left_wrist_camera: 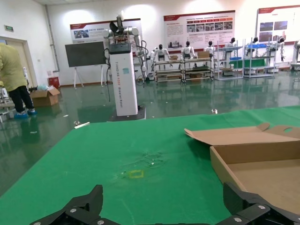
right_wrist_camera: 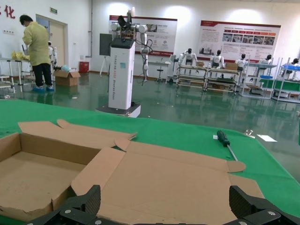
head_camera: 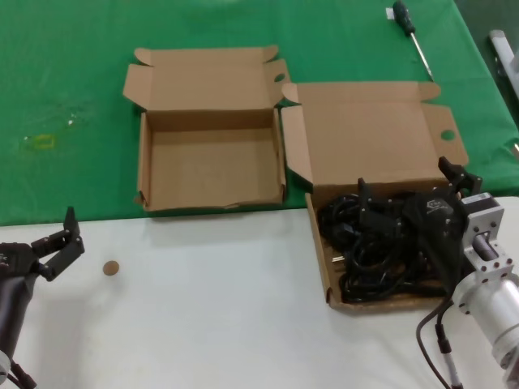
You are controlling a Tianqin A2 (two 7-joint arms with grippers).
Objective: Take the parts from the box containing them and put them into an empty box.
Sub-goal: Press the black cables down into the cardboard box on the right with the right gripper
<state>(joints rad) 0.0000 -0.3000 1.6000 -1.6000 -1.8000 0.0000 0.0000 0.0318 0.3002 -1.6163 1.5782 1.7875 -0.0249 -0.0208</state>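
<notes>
The parts, a tangle of black power cords (head_camera: 373,251), lie in the larger cardboard box (head_camera: 323,267) at the right, whose wide lid (head_camera: 365,134) lies open behind it. The smaller box with the wavy front wall (head_camera: 211,162) stands empty to its left. My right gripper (head_camera: 409,185) is open and hangs just above the cords at the back of the larger box. In the right wrist view my right gripper (right_wrist_camera: 165,199) faces the lid (right_wrist_camera: 164,173), and the cords are hidden. My left gripper (head_camera: 62,245) is open and empty over the white table at the front left.
A screwdriver (head_camera: 409,28) lies on the green cloth at the back right and also shows in the right wrist view (right_wrist_camera: 225,140). A small brown disc (head_camera: 111,267) lies on the white table near my left gripper. The empty box (left_wrist_camera: 262,173) shows in the left wrist view.
</notes>
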